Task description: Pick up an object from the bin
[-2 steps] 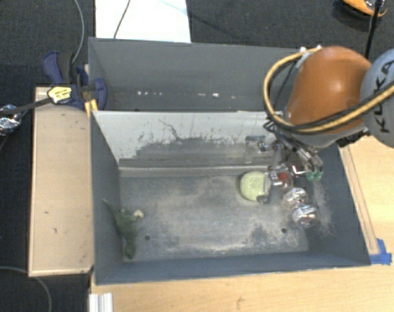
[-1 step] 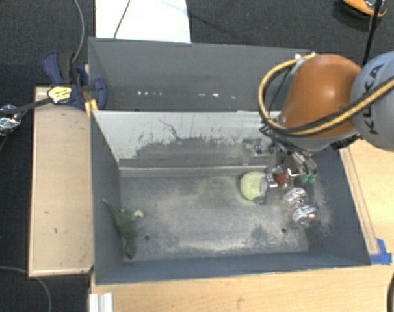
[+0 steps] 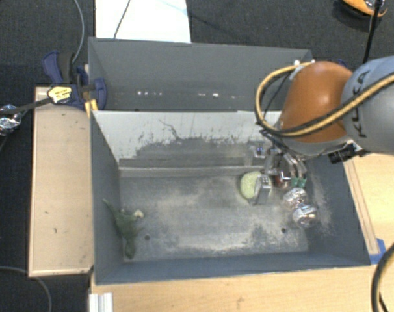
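Camera view: I see the gripper (image 3: 267, 188) just right of the pale green ball (image 3: 248, 186); I can't tell its opening. A shiny lump (image 3: 302, 210) lies right of the gripper, a green toy (image 3: 127, 227) well left.

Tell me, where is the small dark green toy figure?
The dark green toy figure lies in the near-left corner of the bin, by its left wall, far from the gripper and the pale green round object at the right.

Arm (image 3: 379, 99) is showing a silver-grey shell with dark lettering (image 3: 361, 119). A rounded orange cover (image 3: 317, 99) is capping its wrist. Yellow-and-black cables (image 3: 261, 99) are looping round the cover. Gripper (image 3: 267, 186) is showing bare metal and black parts.
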Available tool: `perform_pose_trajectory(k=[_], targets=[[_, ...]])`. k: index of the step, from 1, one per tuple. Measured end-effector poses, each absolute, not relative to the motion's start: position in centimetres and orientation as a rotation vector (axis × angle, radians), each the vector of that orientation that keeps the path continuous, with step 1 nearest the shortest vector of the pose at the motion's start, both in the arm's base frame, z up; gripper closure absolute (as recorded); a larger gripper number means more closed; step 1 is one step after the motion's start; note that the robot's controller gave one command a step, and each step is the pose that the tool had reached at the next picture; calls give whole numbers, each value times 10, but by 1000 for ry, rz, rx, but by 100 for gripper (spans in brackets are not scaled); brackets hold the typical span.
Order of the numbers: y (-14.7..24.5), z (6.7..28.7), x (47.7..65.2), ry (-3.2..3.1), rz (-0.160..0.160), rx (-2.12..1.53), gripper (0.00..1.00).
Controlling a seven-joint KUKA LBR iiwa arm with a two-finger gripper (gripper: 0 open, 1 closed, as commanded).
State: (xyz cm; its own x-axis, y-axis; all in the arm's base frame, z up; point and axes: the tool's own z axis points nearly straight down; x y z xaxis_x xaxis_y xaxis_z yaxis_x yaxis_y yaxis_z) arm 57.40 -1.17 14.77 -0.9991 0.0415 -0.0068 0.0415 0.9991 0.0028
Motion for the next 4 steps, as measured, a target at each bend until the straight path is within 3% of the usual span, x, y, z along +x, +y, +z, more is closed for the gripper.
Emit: perform_pose_trajectory(k=[1, 2, 3, 4], targets=[[-61, 100, 576, 3126, 3, -150, 100], [-61, 100, 576, 3126, 3, -148, 0], [-61, 100, 576, 3126, 3, -147, 0], [-51, 73, 591, 3123, 4, -50, 100]])
